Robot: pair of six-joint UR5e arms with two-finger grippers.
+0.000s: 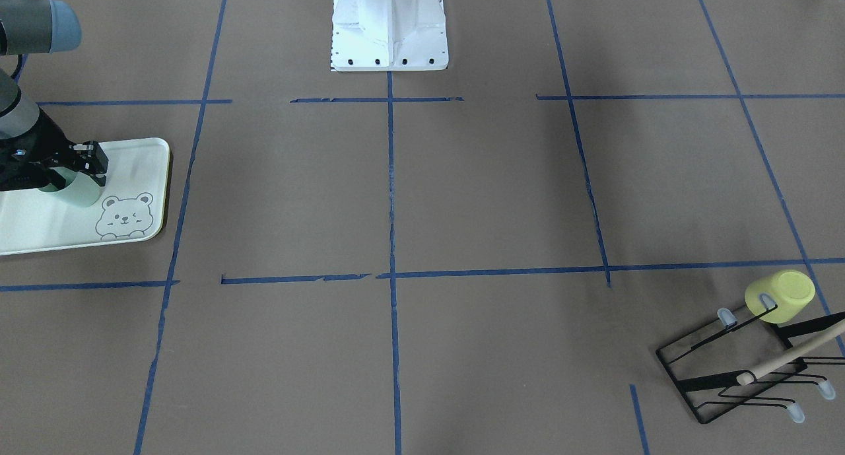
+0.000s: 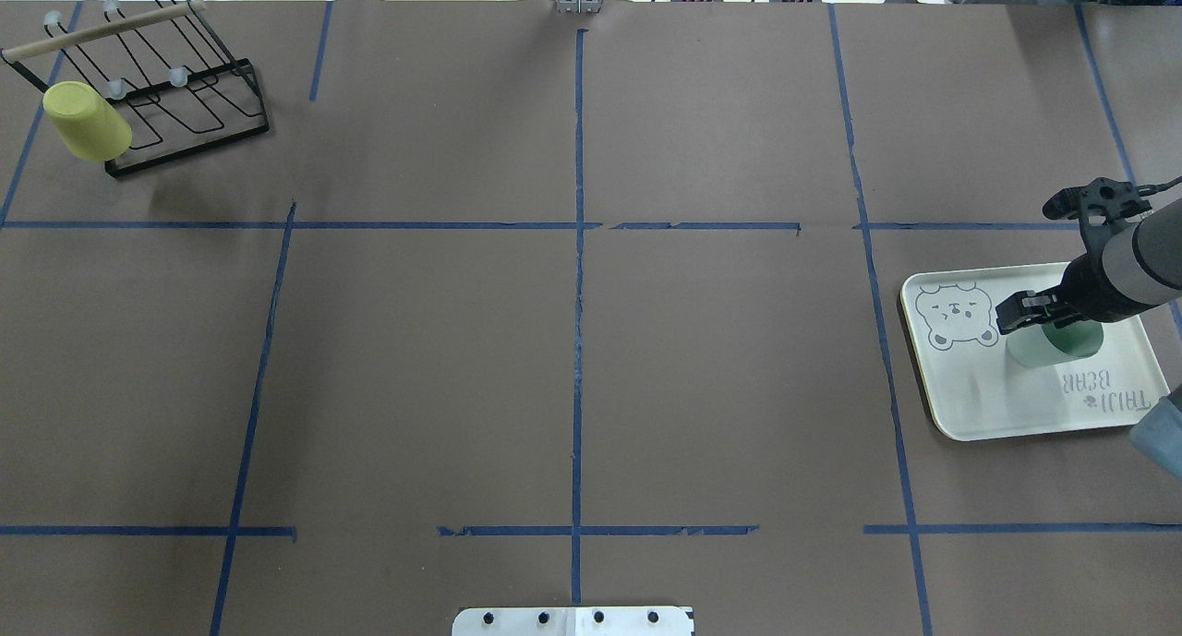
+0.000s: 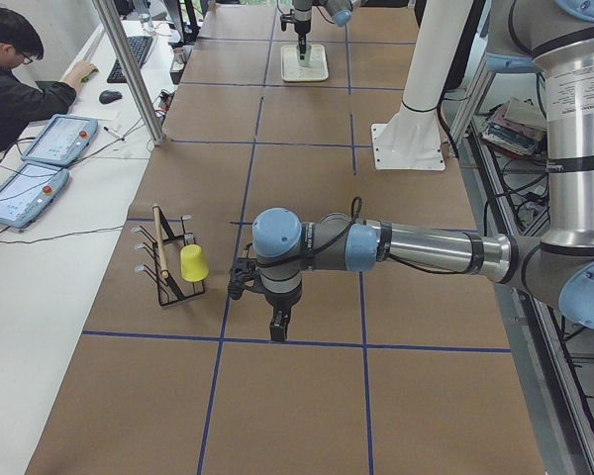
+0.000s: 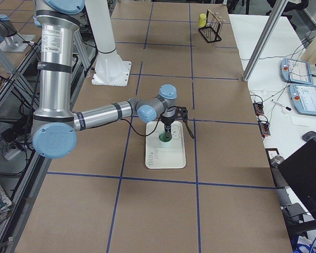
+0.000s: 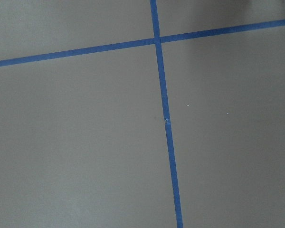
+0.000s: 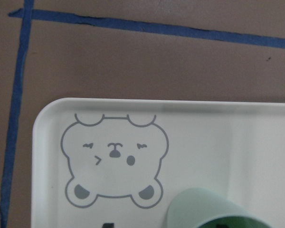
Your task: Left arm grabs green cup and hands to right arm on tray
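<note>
Green cup (image 1: 79, 192) (tray (image 1: 138, 161) beneath) released by opening right jaws

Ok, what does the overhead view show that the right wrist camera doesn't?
Only the overhead view shows the yellow cup at the black wire rack on the far left, the right arm reaching over the tray, and the TAIJI BEAR lettering. Only the wrist camera shows the bear's face close up. Both show the tray, its bear drawing and the green cup.
</note>
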